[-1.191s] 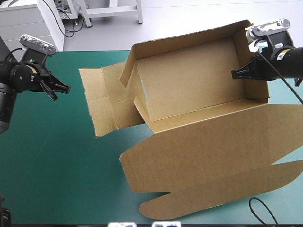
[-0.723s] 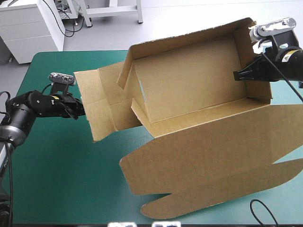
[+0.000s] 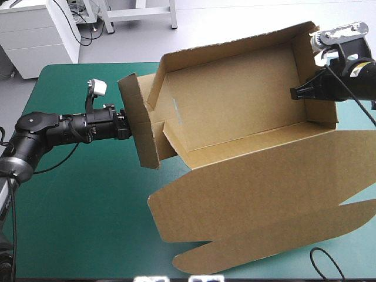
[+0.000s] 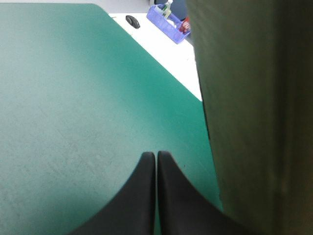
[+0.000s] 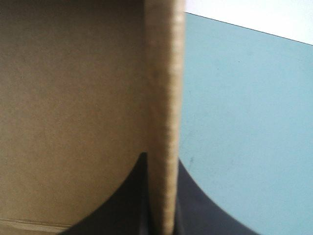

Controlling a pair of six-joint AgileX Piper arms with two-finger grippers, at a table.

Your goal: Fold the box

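We see a bench [image 3: 76, 223] under a teal-green cover, and the brown box [image 3: 235, 111] takes up most of its middle and right. Nearest us the lid [image 3: 264, 200] juts out above the cover, a broad sheet with rounded tabs pointing toward the near edge. Behind the lid's crease the board rises into an open tray toward the far right of the bench. The tray's floor shows bare brown board, and there is a small pale mark on the inner left wall. At the tray's left end a flap [image 3: 140, 126] stands raised on edge. The left end effector [image 3: 124, 124] reaches high and level over the cover, its tip at that flap's outer face. In its wrist view the black fingers [image 4: 142, 196] meet in one pointed arch, closed on nothing, and the board stands just beside them. Across the tray the right end effector [image 3: 294, 93] grips the right wall [image 3: 320, 111]. Its wrist view shows the wall's edge running between the fingers, which are all but closed on it. Past the far edge lies a pale floor [image 3: 235, 17] with a white cabinet [image 3: 35, 35] at the far left. The left wrist view also catches a blue bin [image 4: 168, 19] out there, its contents too small to name.
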